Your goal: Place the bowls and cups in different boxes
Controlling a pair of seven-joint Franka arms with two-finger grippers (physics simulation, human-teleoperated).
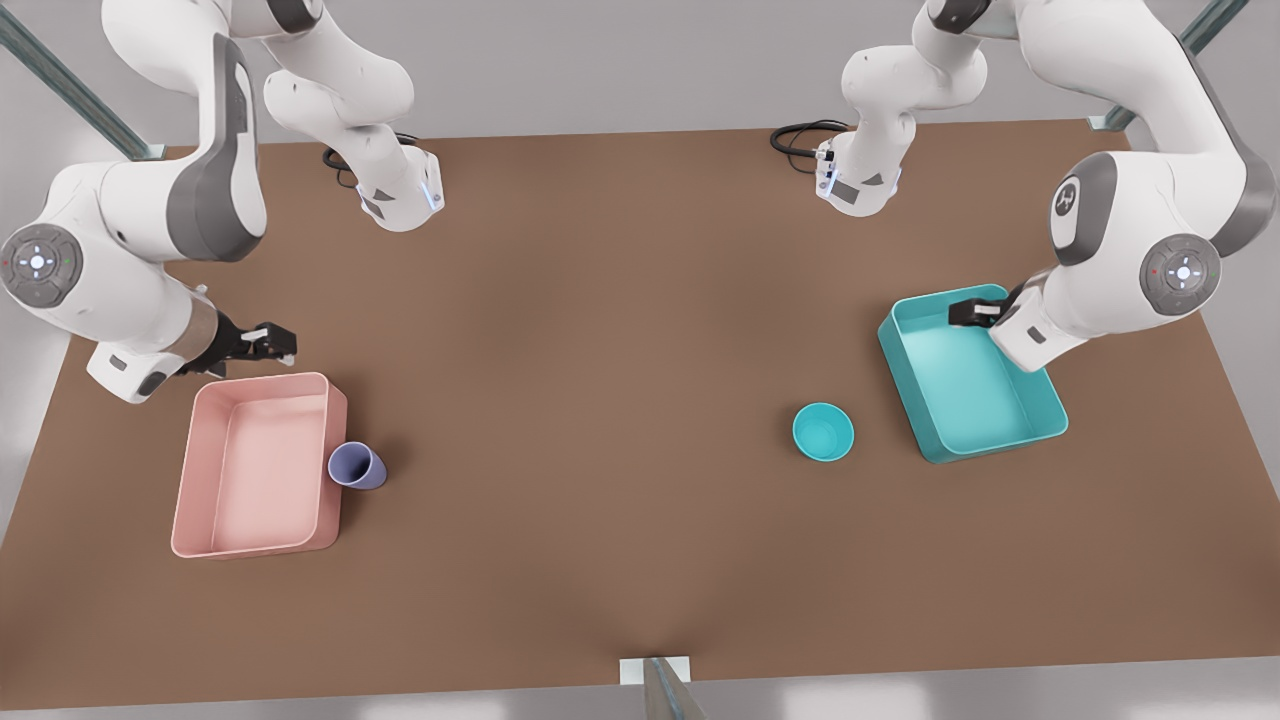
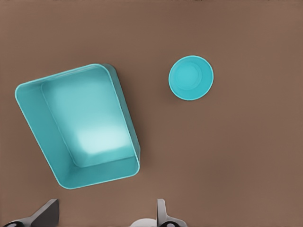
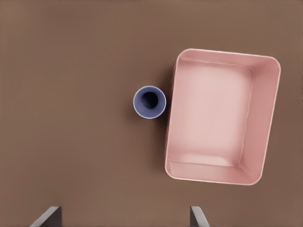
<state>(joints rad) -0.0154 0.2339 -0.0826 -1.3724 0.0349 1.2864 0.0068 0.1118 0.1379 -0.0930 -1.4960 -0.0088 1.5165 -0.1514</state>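
The teal bowl (image 1: 823, 432) (image 2: 191, 78) sits upright on the brown table, a short way off the teal box (image 1: 960, 390) (image 2: 90, 118), which holds nothing. My left gripper (image 1: 968, 313) (image 2: 106, 215) hovers open above that box's far end, at the front view's right. The lavender cup (image 1: 355, 466) (image 3: 150, 101) stands upright close beside the pink box (image 1: 262, 465) (image 3: 218, 118), also with nothing in it. At the front view's left, my right gripper (image 1: 275, 343) (image 3: 124, 216) hangs open above the table just behind the pink box.
Both arm bases (image 1: 400, 195) (image 1: 860, 180) stand at the table's back edge, each with a black cable (image 1: 800, 135). A metal post (image 1: 655, 680) rises at the front edge. Bare brown tabletop (image 1: 600, 380) lies between the two boxes.
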